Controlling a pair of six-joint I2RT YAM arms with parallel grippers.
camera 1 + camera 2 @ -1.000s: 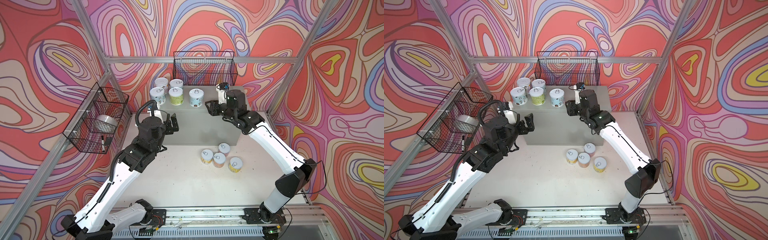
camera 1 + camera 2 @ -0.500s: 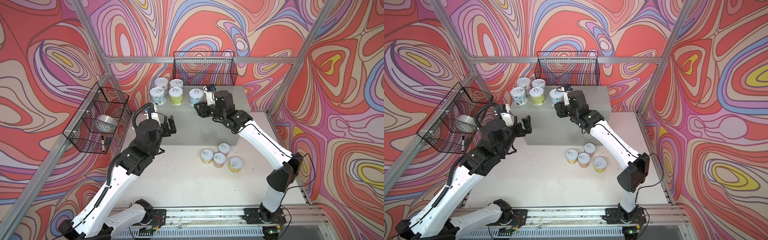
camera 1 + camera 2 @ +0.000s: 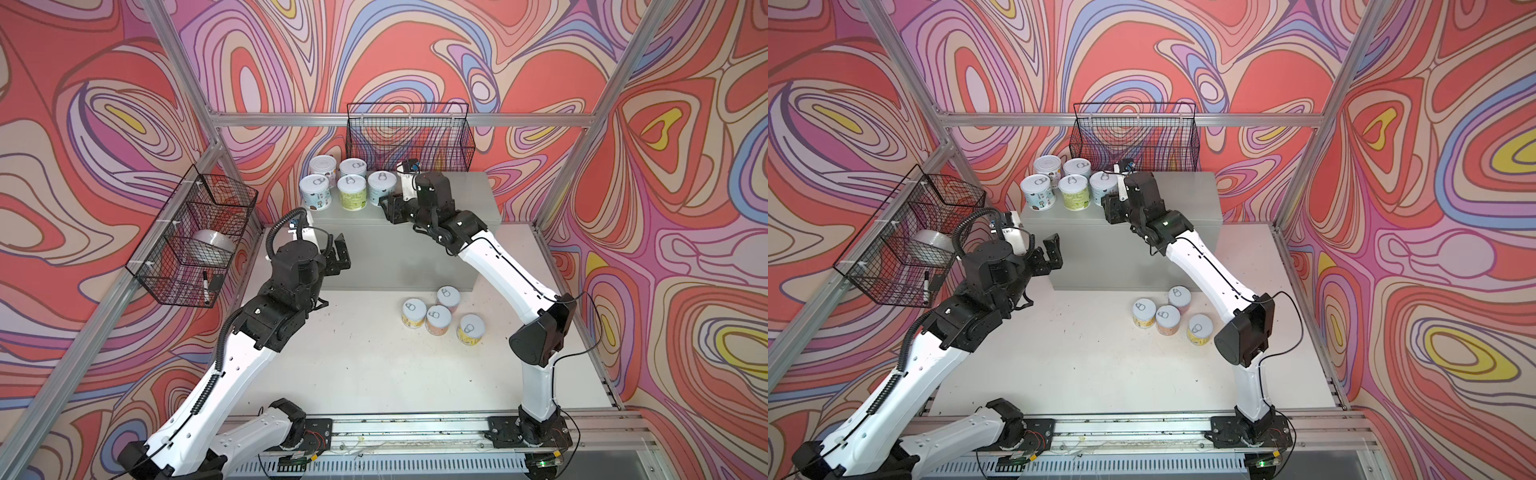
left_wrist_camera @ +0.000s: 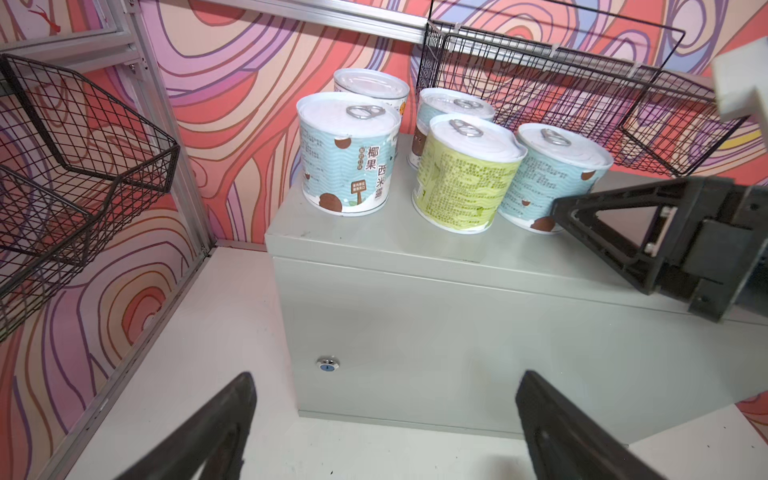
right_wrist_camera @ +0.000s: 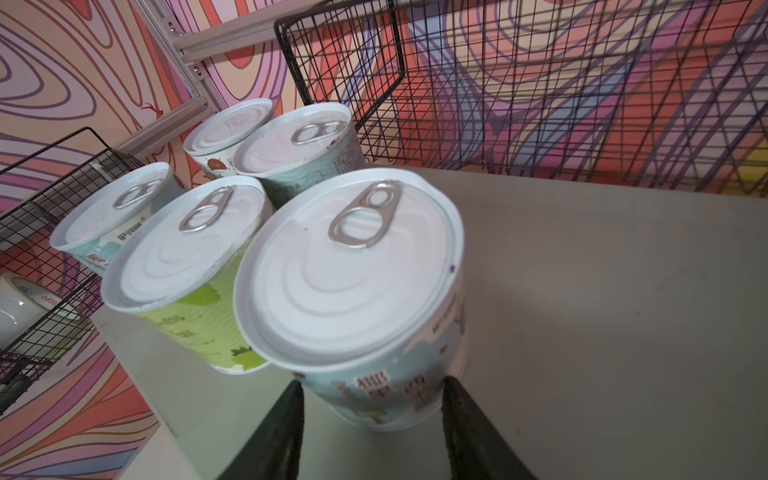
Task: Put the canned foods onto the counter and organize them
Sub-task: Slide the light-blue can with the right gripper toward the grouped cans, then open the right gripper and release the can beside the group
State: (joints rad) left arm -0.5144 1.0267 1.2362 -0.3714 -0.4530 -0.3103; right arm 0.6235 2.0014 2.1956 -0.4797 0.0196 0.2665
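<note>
Your right claw [image 5: 374, 382] pushes against the blue can [image 5: 349, 266] just beside the green can [image 5: 187, 266] on the grey surface [image 5: 582, 291], likely tidying the row; no grip. Your left claw [image 4: 386, 376] gapes empty.

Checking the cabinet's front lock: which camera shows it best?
The left wrist view: the lock sits unobstructed on the counter's front. The right wrist view shows the counter's top, no lock; in both top views the lock cannot be made out.

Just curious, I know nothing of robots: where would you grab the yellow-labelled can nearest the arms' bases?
Probably its round side wall, from above: the short yellow-labelled can stands upright, apart from its three neighbours, leaving both flanks free.
</note>
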